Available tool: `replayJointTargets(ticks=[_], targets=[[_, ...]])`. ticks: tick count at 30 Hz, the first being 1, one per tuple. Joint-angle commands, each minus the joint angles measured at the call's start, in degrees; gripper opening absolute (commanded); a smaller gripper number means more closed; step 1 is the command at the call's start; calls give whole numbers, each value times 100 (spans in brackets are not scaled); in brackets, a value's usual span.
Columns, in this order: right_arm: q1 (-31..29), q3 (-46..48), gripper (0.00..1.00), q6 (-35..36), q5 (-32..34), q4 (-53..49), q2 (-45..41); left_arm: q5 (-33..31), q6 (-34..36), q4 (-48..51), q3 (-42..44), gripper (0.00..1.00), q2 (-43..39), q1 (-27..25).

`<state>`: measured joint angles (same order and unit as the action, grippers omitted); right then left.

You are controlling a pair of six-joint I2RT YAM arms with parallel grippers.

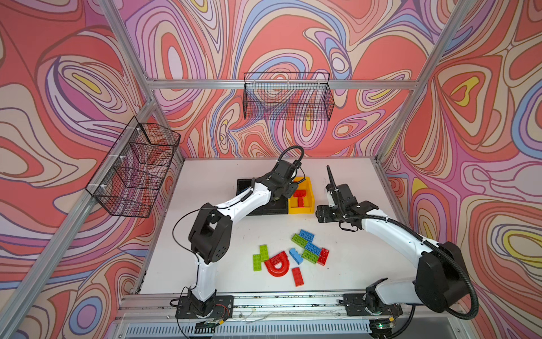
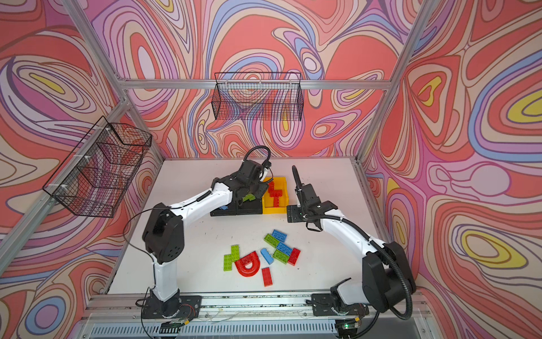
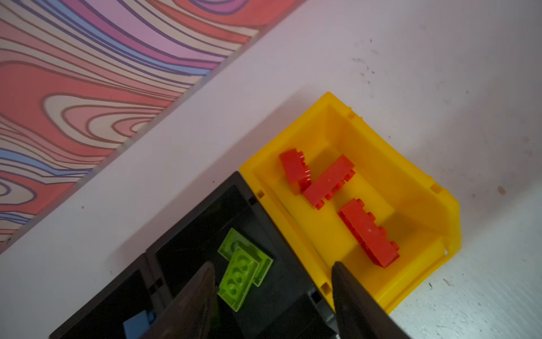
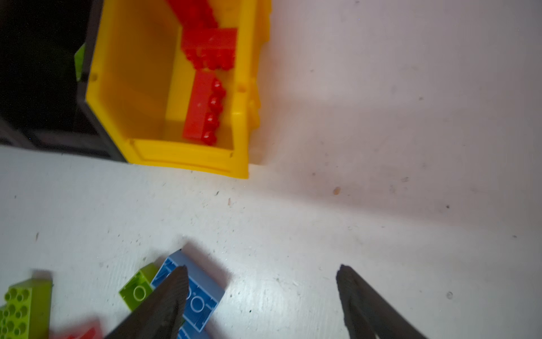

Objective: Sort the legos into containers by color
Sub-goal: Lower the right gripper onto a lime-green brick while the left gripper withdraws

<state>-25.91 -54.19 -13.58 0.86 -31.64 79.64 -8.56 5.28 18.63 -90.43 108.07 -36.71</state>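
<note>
Left wrist view: the left tool point(image 3: 272, 265) is seen with its jaws apart and nothing between them, hung over the middle black bin point(image 3: 202, 202). Two lime green bricks point(image 3: 243, 267) lie on the floor of that bin, one overlapping the other. A light blue brick point(image 3: 137, 324) is glimpsed in the left black bin point(image 3: 117, 290) (mostly hidden by a finger), and three red bricks point(image 3: 328, 182) lie on their sides in the yellow bin point(image 3: 410, 179). One finger is placed close above the wall where the black and yellow bins meet. If the tool were drawn away low or aslant, that wall could be caught and the light bins dragged or tipped.

In both top views the unsorted legos are found on the white counter point(image 1: 352, 273), nearer the arm bases. From the left there are a pair of green bricks point(image 1: 260, 258), a red arch point(image 1: 277, 264), a lone red brick point(image 1: 297, 276) and then a packed cluster point(image 1: 309, 249) of blue, green and red. The right tool point(image 4: 262, 267) is held above the counter beside that cluster, jaws wide apart and empty, with one finger over a blue brick point(image 4: 193, 293) that touches a green one. Since the pieces abut (some overlap), two colours could be pinched together or neighbours shoved aside. A brick could then be delivered to the wrong bin.
</note>
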Motion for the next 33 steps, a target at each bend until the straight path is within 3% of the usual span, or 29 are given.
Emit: replayJointTargets(ticks=[1,11,19,23,33], targets=[[-562,-66,84,429,-235,-288,147,35,-168,-320,715,66,-839,223],[-1775,-953,82,656,-608,-127,1163,-174,-1323,44,3086,65,-2955,699],[-2574,-1385,79,-19,-727,329,2070,-90,-2654,121,4481,64,-4274,1472],[-2944,-1682,77,-440,-606,316,2602,132,-2912,85,4877,65,-4663,1911],[-3385,-2034,73,-1602,-442,236,3105,688,-2670,38,4891,65,-4832,2690]])
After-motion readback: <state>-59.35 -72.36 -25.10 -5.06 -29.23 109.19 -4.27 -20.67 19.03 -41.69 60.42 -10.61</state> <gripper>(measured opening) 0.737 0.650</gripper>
